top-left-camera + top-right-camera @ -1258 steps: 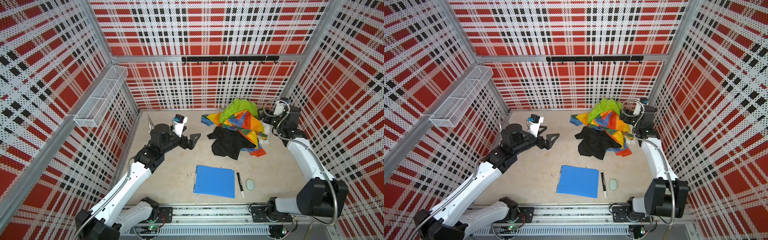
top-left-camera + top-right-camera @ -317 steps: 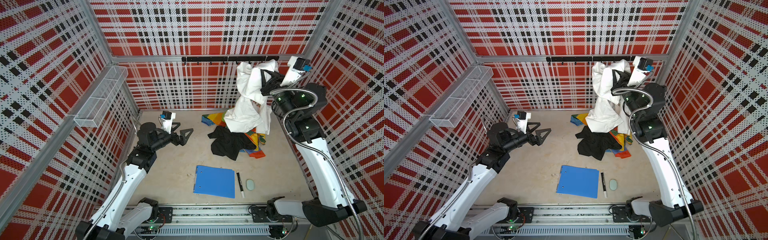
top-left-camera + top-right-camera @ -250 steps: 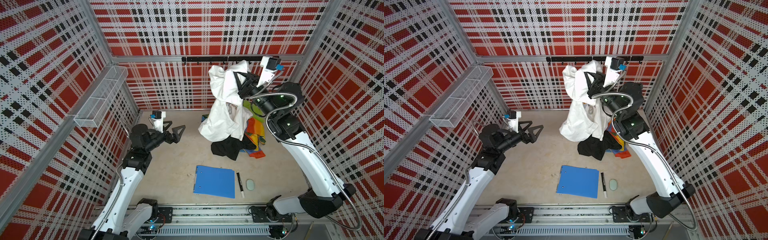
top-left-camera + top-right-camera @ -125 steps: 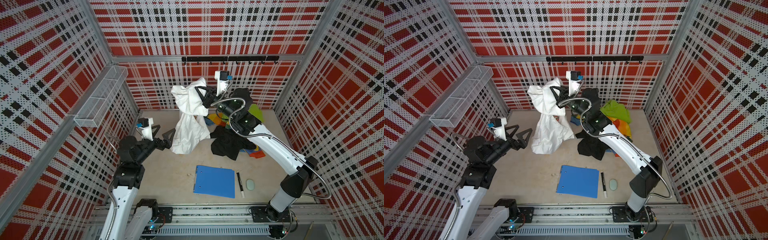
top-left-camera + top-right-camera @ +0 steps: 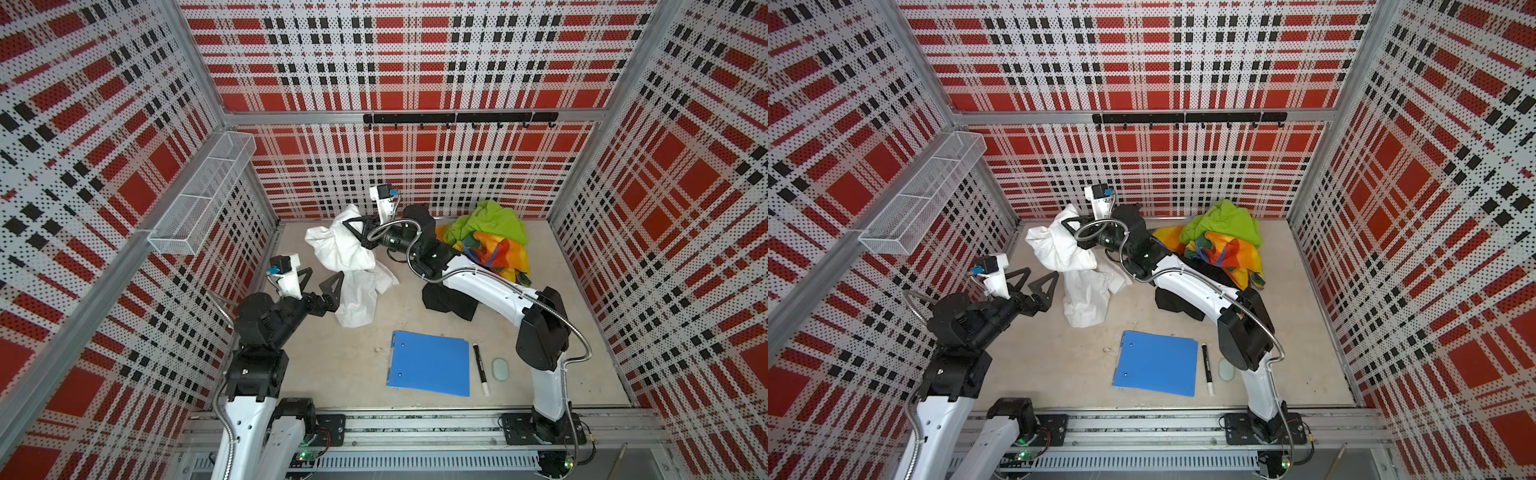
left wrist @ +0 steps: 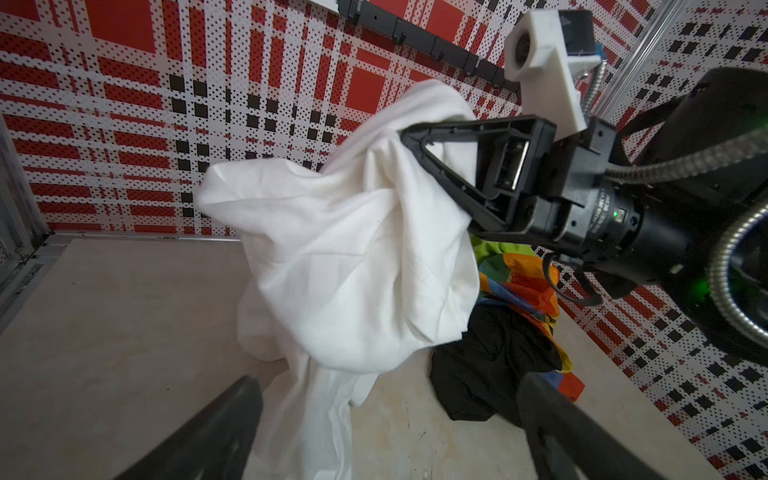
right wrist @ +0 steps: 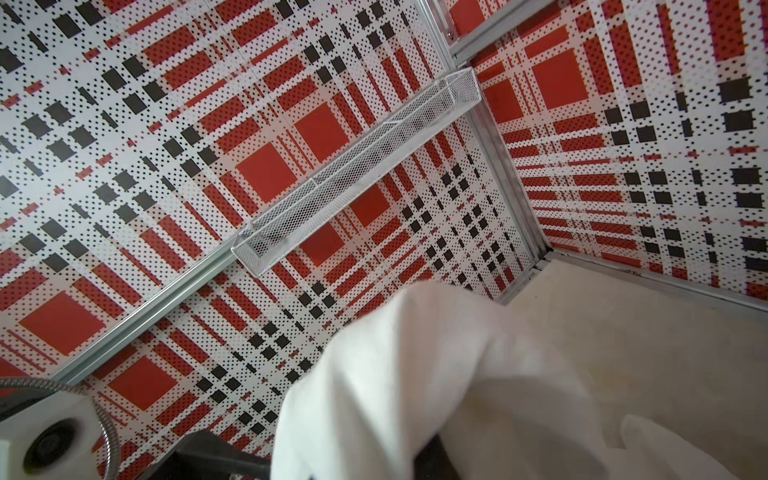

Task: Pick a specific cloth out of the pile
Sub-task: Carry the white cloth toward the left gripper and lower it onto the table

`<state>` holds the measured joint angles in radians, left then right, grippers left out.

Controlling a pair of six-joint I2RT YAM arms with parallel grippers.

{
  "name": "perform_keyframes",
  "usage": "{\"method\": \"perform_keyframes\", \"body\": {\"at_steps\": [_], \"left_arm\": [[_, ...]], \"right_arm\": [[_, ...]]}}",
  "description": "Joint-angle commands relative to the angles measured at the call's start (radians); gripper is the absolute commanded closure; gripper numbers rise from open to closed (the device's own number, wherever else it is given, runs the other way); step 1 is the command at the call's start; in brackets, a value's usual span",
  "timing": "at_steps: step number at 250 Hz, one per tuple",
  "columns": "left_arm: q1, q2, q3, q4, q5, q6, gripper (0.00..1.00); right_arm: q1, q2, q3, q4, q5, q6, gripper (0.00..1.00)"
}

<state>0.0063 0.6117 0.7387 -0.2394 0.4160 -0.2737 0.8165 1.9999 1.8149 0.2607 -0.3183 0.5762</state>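
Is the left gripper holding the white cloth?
No, the left gripper is open beside the cloth, which the right gripper grips.

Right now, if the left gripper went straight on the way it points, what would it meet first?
The white cloth, most likely its lower hanging folds: in the left wrist view they lie ahead between the left gripper's open jaws. How near is hard to judge.
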Motion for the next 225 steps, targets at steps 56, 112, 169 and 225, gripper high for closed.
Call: {"method": "perform_keyframes", "body": {"at_steps": [56, 112, 169, 225], "left_arm": [[0.091, 0.008, -0.009, 0.067, 0.102, -0.055, 0.01], [0.097, 0.017, -0.010, 0.077, 0.125, -0.061, 0.01], [0.098, 0.019, -0.012, 0.077, 0.129, -0.063, 0.01], [0.098, 0.023, -0.012, 0.079, 0.133, -0.065, 0.01]], "right_arm": [[-0.006, 0.089, -0.078, 0.076, 0.041, 0.005, 1.00], [-0.007, 0.166, -0.103, 0.024, 0.075, -0.019, 1.00], [-0.008, 0.225, -0.129, -0.052, 0.146, -0.052, 1.00], [-0.007, 0.301, -0.127, -0.092, 0.177, -0.052, 1.00]]}}
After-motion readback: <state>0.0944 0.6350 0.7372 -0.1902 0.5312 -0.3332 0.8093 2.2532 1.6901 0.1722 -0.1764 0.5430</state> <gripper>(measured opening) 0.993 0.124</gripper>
